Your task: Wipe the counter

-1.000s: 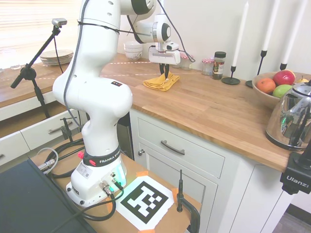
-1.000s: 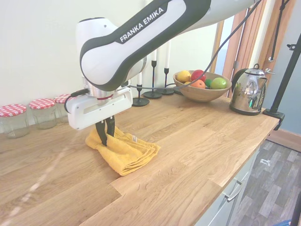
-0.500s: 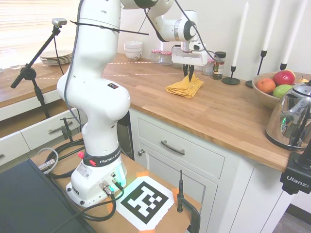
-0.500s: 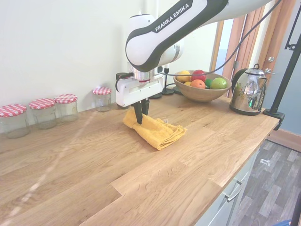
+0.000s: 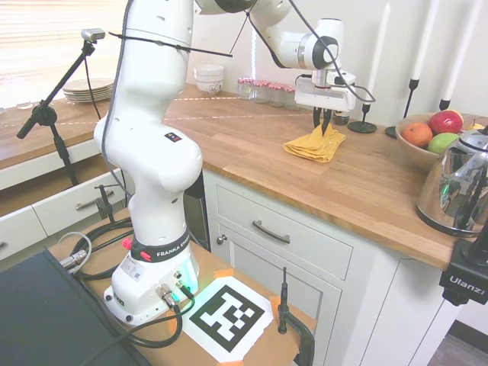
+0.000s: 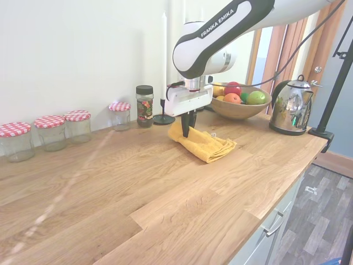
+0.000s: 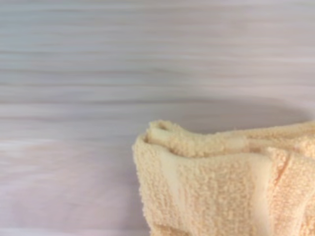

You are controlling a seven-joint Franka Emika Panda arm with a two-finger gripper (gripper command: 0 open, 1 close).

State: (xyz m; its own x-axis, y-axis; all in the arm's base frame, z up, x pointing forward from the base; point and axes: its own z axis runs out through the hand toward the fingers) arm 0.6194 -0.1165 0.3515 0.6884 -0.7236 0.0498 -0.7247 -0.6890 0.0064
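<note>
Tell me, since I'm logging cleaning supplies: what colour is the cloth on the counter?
Mustard yellow; the cloth shows best in the second exterior view.

Bright, even daylight from blinds [image 5: 46, 34] at upper left, blown out white. Streak of sunlight across counter [image 6: 110, 182]. Glare on kettle [image 5: 457, 187]. Wrist view washed out, wood grain smeared by blur, cloth [image 7: 221, 182] soft, faint shadow above it.
</note>
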